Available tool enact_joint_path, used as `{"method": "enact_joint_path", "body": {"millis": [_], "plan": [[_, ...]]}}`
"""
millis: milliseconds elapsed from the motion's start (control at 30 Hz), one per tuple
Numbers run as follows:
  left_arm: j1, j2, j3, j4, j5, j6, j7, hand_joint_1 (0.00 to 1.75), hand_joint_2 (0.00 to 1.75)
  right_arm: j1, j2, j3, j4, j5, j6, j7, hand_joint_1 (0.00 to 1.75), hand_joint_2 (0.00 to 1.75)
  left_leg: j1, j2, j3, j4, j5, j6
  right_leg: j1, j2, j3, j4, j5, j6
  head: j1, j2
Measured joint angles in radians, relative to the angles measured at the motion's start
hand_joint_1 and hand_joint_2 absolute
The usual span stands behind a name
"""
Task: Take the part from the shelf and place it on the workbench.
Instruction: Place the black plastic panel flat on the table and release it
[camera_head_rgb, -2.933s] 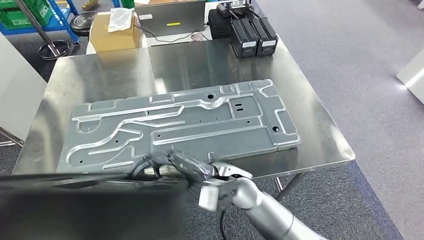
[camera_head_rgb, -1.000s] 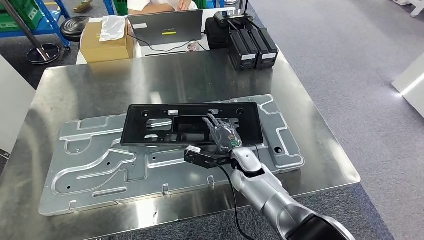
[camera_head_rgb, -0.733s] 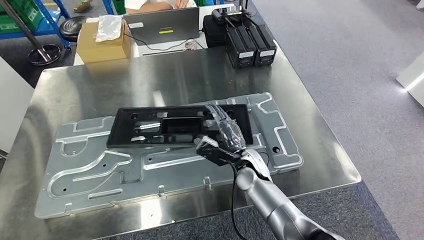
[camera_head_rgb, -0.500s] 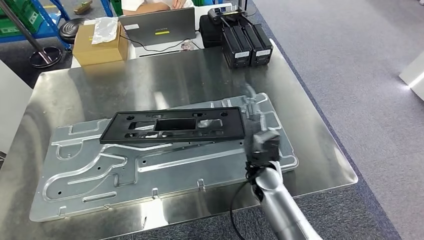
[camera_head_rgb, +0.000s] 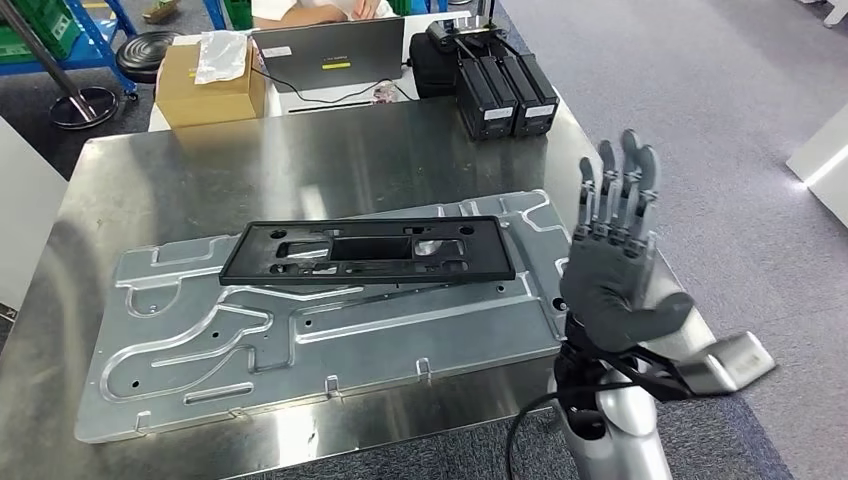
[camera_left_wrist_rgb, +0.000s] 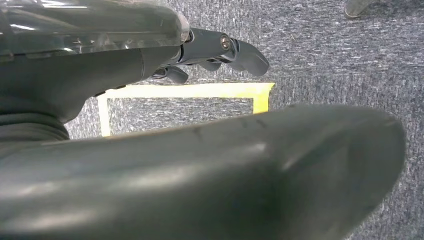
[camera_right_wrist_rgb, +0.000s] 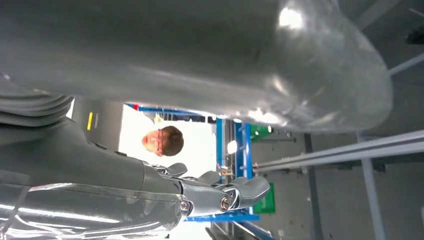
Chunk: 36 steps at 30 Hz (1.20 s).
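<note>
On the stamped metal panel (camera_head_rgb: 330, 300) that covers most of the steel worktop (camera_head_rgb: 200, 170) lies the part (camera_head_rgb: 366, 250), a long black plastic frame with a rectangular window cut through its middle. It rests flat, with its far long edge running along the panel's far side, and nothing touches it, so the placing looks done. Flat on the panel it has broad support and should not slide or tip.

Well apart from it, the right hand (camera_head_rgb: 612, 270) is raised beyond the worktop's right edge, palm turned toward the camera, its fingers (camera_head_rgb: 622, 185) straight, spread and holding nothing; that suits a hand let go and clear of the frame. In the left wrist view the left hand (camera_left_wrist_rgb: 210, 52) hangs over grey carpet and a yellow tape mark, its fingers lightly curled with nothing in them.

Bare steel lies beyond the panel. At the far edge stand two black battery packs (camera_head_rgb: 505, 95), with a laptop (camera_head_rgb: 328, 47) and a cardboard box (camera_head_rgb: 208, 75) just behind. Open carpet to the right gives the arm room to drop away.
</note>
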Motion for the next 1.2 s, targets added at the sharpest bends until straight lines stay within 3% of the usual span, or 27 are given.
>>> {"method": "enact_joint_path", "body": {"millis": [33,67,100,200,233,333,400,500,533,567,600,700,767,867,933,1000,1033,1067,1100,1133,1200], "plan": [[0.0,-0.001,0.001,0.0,0.0,0.0,-0.001,0.0,0.0,0.011,0.0,-0.008,-0.016,0.0,0.004,0.0,0.0,0.0,0.0,0.0,-0.003,0.001,0.001,0.0,0.0,0.0,-0.014,0.036,-0.009,0.001,0.0,0.0],[0.001,-0.002,0.002,0.0,0.0,0.0,-0.001,0.0,0.0,0.018,0.0,-0.014,-0.03,0.0,0.006,0.0,0.0,0.0,0.0,0.0,-0.005,0.003,0.002,0.0,-0.001,0.0,-0.01,0.036,0.001,0.001,0.0,0.0],[0.001,-0.003,0.002,0.0,0.0,0.0,-0.001,0.0,0.0,0.024,0.0,-0.019,-0.043,0.0,0.008,0.0,0.0,0.0,0.0,0.0,-0.007,0.005,0.002,-0.001,-0.001,-0.001,0.014,-0.004,0.027,0.0,0.0,0.0],[0.0,-0.006,0.003,0.0,0.0,0.0,-0.002,0.0,0.0,0.031,0.0,-0.029,-0.077,0.0,0.009,0.0,0.0,0.0,-0.004,-0.001,-0.011,0.016,0.003,-0.008,0.0,-0.001,0.125,-0.203,0.104,-0.009,0.0,0.0],[0.0,-0.007,0.004,0.0,0.0,0.0,-0.002,0.0,0.0,0.033,0.0,-0.031,-0.084,0.001,0.01,0.0,0.0,0.0,-0.006,-0.001,-0.013,0.018,0.004,-0.013,0.001,-0.001,0.14,-0.236,0.113,-0.012,0.0,0.0],[0.0,-0.009,0.006,0.0,-0.001,0.001,-0.003,0.0,0.0,0.045,0.002,-0.04,-0.101,0.014,0.012,0.001,0.0,0.0,-0.005,-0.003,-0.019,0.018,0.011,-0.032,0.003,-0.001,0.135,-0.246,0.125,-0.028,0.0,0.0],[0.0,-0.01,0.009,0.0,-0.003,0.002,-0.003,0.0,0.0,0.059,0.002,-0.047,-0.106,0.025,0.011,0.001,0.0,0.0,-0.002,-0.003,-0.035,0.053,-0.027,-0.042,0.0,-0.005,0.126,-0.255,0.14,-0.041,-0.002,0.0],[-0.001,-0.011,0.009,0.0,-0.007,0.004,-0.003,0.0,0.0,0.095,0.003,-0.069,-0.105,0.028,0.016,0.001,0.0,0.0,0.001,-0.003,-0.085,0.214,-0.147,-0.052,0.0,-0.01,0.102,-0.256,0.16,-0.05,-0.004,0.0],[-0.001,-0.012,0.009,0.0,-0.007,0.004,-0.003,0.0,0.0,0.108,0.003,-0.079,-0.104,0.029,0.025,0.001,0.0,0.0,0.001,-0.003,-0.091,0.255,-0.168,-0.054,0.001,-0.011,0.092,-0.255,0.166,-0.05,-0.004,0.0],[-0.001,-0.012,0.009,0.0,-0.006,0.004,-0.003,0.0,0.0,0.121,0.003,-0.091,-0.101,0.029,0.035,0.001,0.0,0.0,0.001,-0.003,-0.08,0.261,-0.17,-0.054,0.001,-0.011,0.083,-0.253,0.172,-0.049,-0.004,0.0],[-0.002,-0.012,0.009,0.0,-0.005,0.004,-0.003,0.0,0.0,0.133,0.003,-0.103,-0.098,0.028,0.046,0.001,0.0,0.0,0.001,-0.003,-0.052,0.232,-0.156,-0.053,0.002,-0.011,0.073,-0.251,0.178,-0.048,-0.004,0.0],[-0.009,-0.013,0.009,0.0,-0.002,0.005,0.0,0.0,0.0,0.173,0.003,-0.148,-0.089,0.011,0.068,0.001,0.0,0.0,-0.003,-0.003,0.076,0.035,-0.097,-0.039,0.003,-0.012,0.056,-0.247,0.195,-0.039,-0.003,0.0],[-0.013,-0.013,0.01,0.0,-0.001,0.006,0.003,0.0,0.0,0.192,0.003,-0.175,-0.084,0.004,0.077,0.001,0.0,0.0,-0.011,-0.003,0.103,-0.019,-0.087,-0.027,0.002,-0.013,0.052,-0.247,0.207,-0.027,-0.003,0.0],[-0.013,-0.018,0.014,0.0,0.006,0.008,0.004,0.0,0.0,0.224,0.004,-0.212,-0.074,0.005,0.088,0.001,0.0,0.0,-0.012,0.0,0.094,-0.025,-0.06,-0.009,-0.002,-0.011,0.048,-0.244,0.209,-0.007,-0.003,0.0],[-0.014,-0.025,0.019,0.0,0.014,0.011,0.005,0.0,0.0,0.241,0.005,-0.239,-0.066,0.011,0.088,0.001,0.0,0.0,-0.008,0.006,0.08,-0.033,-0.037,0.005,-0.004,-0.007,0.027,-0.187,0.141,0.002,-0.001,0.0],[-0.014,-0.031,0.024,0.0,0.018,0.015,0.006,0.0,0.0,0.252,0.007,-0.263,-0.055,0.02,0.074,0.001,0.0,0.0,-0.01,0.01,0.056,-0.032,-0.02,0.012,-0.007,-0.006,-0.006,-0.067,0.044,0.009,0.0,0.0],[-0.015,-0.034,0.027,0.0,0.018,0.016,0.007,0.0,0.0,0.258,0.008,-0.274,-0.048,0.027,0.06,0.001,0.0,0.0,-0.011,0.011,0.043,-0.03,-0.011,0.012,-0.008,-0.006,-0.015,-0.013,0.019,0.013,0.0,0.0],[-0.016,-0.037,0.029,0.0,0.017,0.017,0.009,0.0,0.0,0.265,0.009,-0.285,-0.041,0.035,0.043,0.001,0.0,0.0,-0.011,0.011,0.03,-0.028,-0.003,0.011,-0.01,-0.006,-0.011,0.015,0.018,0.016,0.0,0.0],[-0.016,-0.04,0.031,0.0,0.016,0.017,0.011,0.0,0.0,0.273,0.009,-0.296,-0.035,0.042,0.025,0.001,0.0,0.0,-0.01,0.011,0.016,-0.024,0.005,0.009,-0.012,-0.006,0.011,0.01,0.036,0.019,0.0,0.0],[-0.016,-0.042,0.032,0.0,0.014,0.017,0.012,0.0,0.0,0.281,0.009,-0.307,-0.031,0.048,0.009,0.001,0.0,0.0,-0.01,0.011,0.004,-0.018,0.011,0.006,-0.015,-0.006,0.049,-0.029,0.062,0.02,-0.001,0.0],[-0.015,-0.046,0.034,0.0,0.008,0.015,0.013,0.0,0.0,0.301,0.009,-0.336,-0.026,0.052,-0.007,0.001,0.0,0.0,-0.01,0.01,-0.017,-0.004,0.018,-0.001,-0.016,-0.006,0.15,-0.165,0.086,0.016,-0.001,0.0]]}}
